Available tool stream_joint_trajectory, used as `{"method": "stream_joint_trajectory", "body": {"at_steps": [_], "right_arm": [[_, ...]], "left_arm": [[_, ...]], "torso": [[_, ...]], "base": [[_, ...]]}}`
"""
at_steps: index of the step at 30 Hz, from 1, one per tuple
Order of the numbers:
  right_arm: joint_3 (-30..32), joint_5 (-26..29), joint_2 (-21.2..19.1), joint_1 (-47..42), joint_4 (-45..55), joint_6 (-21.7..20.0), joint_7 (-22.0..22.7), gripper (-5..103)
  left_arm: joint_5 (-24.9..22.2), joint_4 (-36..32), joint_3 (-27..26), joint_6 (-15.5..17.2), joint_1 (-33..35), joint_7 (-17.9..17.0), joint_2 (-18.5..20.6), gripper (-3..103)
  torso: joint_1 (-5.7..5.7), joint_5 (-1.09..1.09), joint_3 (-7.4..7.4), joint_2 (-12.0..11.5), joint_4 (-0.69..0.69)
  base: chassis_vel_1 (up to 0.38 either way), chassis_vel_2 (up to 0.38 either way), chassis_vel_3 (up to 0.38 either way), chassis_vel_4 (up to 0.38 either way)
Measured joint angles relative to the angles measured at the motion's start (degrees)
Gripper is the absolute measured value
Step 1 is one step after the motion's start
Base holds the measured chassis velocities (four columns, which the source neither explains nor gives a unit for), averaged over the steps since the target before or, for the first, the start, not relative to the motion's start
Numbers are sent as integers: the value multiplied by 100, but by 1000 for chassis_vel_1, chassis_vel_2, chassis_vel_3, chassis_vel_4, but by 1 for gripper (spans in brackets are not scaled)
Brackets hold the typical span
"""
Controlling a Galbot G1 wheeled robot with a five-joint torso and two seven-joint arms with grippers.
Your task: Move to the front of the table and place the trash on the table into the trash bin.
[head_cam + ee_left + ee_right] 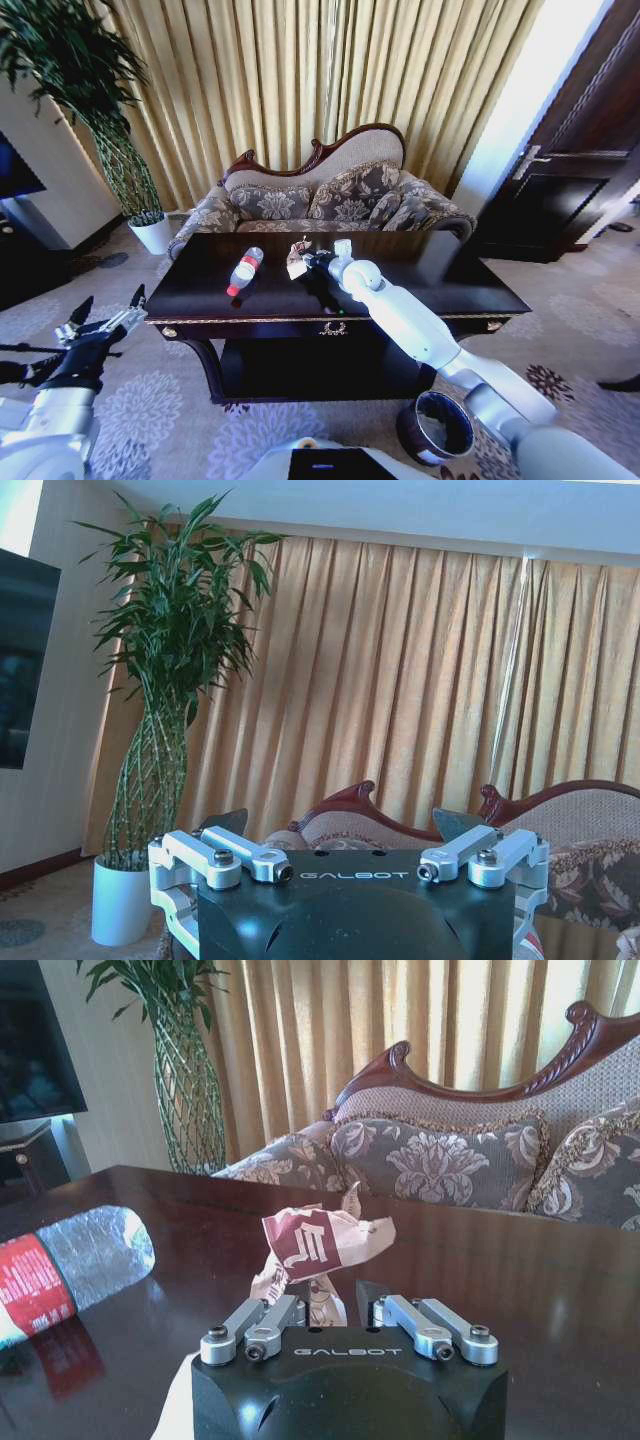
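Note:
The dark glossy table [450, 290] stands right before me. On it lie a clear bottle [245, 271] with a red label and red cap, and a crumpled beige paper [296, 262] with red print. My right arm stretches across the tabletop, and my right gripper [304, 262] is closing on the crumpled paper [325, 1245], which still rests on the wood. The bottle [80, 1260] lies on its side beside that gripper [340, 1305]. The dark round trash bin [437, 427] stands on the carpet at the lower right, under my right arm. My left gripper [105, 320] hangs open left of the table, holding nothing.
A patterned sofa [330, 200] with cushions stands close behind the table. A tall plant in a white pot [152, 235] is at the back left, a dark door [570, 170] at the right. Patterned carpet surrounds the table, and a lower shelf [320, 370] sits under the top.

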Motion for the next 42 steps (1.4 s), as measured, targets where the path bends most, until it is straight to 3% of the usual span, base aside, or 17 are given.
{"method": "stream_joint_trajectory", "body": {"at_steps": [6,8,12,15,18,20,22,24,27,30,33,36,38,41,42], "right_arm": [[-9,0,22,12,-6,7,-7,18],[-15,-1,23,13,-7,8,-8,22],[-19,-5,27,13,-2,9,-8,37],[-25,-7,31,21,4,9,-8,43],[-33,-8,48,37,7,9,-8,60],[-36,-8,53,43,7,9,-8,60],[-56,-9,79,68,6,10,-8,75],[-62,-8,87,76,2,10,-8,75],[-94,-8,151,117,-61,10,-7,91],[-102,-14,217,141,-136,10,-6,99],[-108,-30,249,153,-179,10,-6,101],[-111,-55,301,175,-258,14,-5,86],[-111,-56,308,177,-266,17,-6,86],[-110,-71,333,185,-316,75,-5,70],[-110,-71,333,185,-316,75,-5,70]], "left_arm": [[2,0,-2,-15,5,31,-39,100],[3,0,1,-24,10,53,-53,100],[4,0,0,-32,11,62,-53,100],[4,0,-3,-35,10,62,-48,100],[4,0,-3,-36,6,64,-47,100],[4,0,0,-37,5,65,-47,100],[4,0,9,-38,4,68,-57,100],[4,0,9,-39,4,68,-59,100],[4,0,9,-44,5,71,-63,100],[1,0,7,-62,5,71,-61,100],[0,0,2,-73,5,71,-59,100],[-1,0,0,-79,4,72,-64,100],[-2,0,0,-79,4,72,-66,100],[-2,0,12,-81,-1,73,-75,100],[-2,0,12,-81,-1,73,-75,100]], "torso": [[0,0,0,0,0],[0,0,0,0,0],[0,0,0,0,0],[0,0,0,0,0],[0,0,0,0,0],[0,0,0,0,0],[0,0,0,0,0],[0,0,0,0,0],[0,0,0,0,0],[0,0,0,0,1],[0,0,0,0,0],[1,0,0,0,0],[1,0,0,0,0],[1,0,0,0,0],[1,0,0,0,0]], "base": [[0,0,0,0],[0,0,0,0],[0,0,0,0],[0,0,0,0],[0,0,0,0],[0,0,0,0],[0,0,0,0],[0,0,0,0],[0,0,0,0],[0,0,0,0],[0,0,0,0],[0,0,0,0],[0,0,0,0],[0,0,0,0],[0,0,0,0]]}}
